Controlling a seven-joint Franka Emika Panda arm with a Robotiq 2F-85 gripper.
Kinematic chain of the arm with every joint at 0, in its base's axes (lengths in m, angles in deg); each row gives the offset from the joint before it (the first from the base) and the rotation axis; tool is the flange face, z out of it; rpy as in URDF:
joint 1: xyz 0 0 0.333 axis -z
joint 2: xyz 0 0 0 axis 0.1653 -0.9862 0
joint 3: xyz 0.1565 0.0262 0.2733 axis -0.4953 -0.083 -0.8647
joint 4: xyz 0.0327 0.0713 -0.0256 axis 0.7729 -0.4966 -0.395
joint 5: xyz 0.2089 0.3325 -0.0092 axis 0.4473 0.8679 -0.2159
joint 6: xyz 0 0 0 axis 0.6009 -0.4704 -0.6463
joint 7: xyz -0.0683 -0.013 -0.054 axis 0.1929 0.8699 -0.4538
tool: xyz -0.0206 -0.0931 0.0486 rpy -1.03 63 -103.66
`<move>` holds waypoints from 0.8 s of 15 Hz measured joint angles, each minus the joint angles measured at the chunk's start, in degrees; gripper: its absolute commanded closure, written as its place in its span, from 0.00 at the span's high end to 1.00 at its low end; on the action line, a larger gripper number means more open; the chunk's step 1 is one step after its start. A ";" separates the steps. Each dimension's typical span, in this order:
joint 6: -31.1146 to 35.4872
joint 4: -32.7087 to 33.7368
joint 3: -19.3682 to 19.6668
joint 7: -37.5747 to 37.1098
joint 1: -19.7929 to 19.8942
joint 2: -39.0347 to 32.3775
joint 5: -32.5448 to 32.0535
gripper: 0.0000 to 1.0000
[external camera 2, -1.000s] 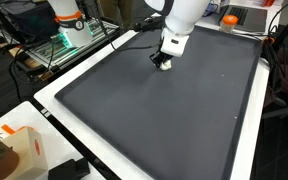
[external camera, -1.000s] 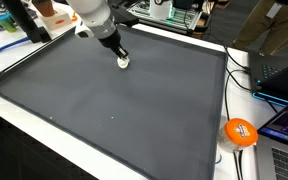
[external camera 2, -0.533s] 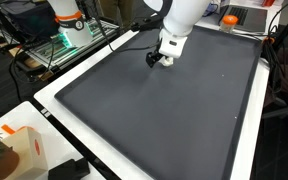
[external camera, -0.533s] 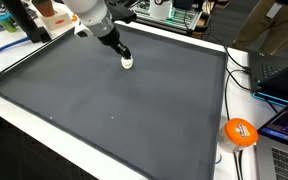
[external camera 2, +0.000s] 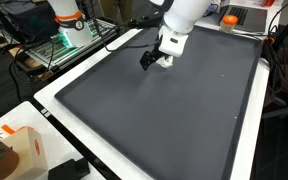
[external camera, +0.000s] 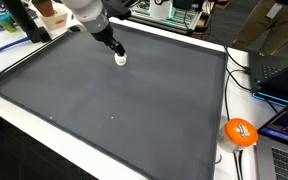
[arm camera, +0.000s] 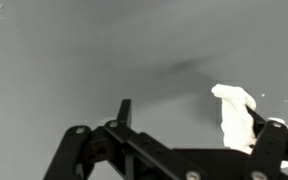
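Reaching down at slant over grey mat [external camera: 134, 115], gripper [external camera 2: 155, 61] is hovering spread wide, gripping nothing; white lump [arm camera: 234, 112] stuck to one finger.

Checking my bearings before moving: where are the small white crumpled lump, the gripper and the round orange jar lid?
Small white crumpled lump [arm camera: 234, 112]: wrist view, its middle.
Gripper [external camera 2: 156, 62]: exterior view, between its open fingertips.
Round orange jar lid [external camera: 240, 132]: exterior view, its centre.
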 measured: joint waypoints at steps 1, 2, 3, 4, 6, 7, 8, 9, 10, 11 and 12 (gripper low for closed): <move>-0.60 0.00 0.52 -1.49 -0.78 -0.12 -2.93 1.00; -1.32 0.00 0.89 -2.92 -1.65 -0.32 -5.67 1.00; -2.14 0.01 1.17 -4.32 -2.55 -0.57 -8.19 1.00; -2.89 0.02 1.29 -5.49 -3.42 -0.80 -10.15 1.00; -3.57 0.06 0.96 -6.03 -4.51 -1.19 -11.03 1.00; -3.64 0.20 0.53 -6.03 -4.64 -1.37 -10.73 1.00; -3.73 0.44 0.05 -6.00 -4.64 -1.50 -10.01 1.00; -3.87 0.72 -0.44 -5.74 -4.54 -1.60 -8.65 1.00; -3.97 1.02 -0.85 -5.49 -4.42 -1.70 -7.21 1.00; -4.02 1.38 -1.10 -5.16 -4.38 -1.85 -5.89 1.00; -4.02 1.73 -1.28 -4.87 -4.33 -2.06 -4.76 1.00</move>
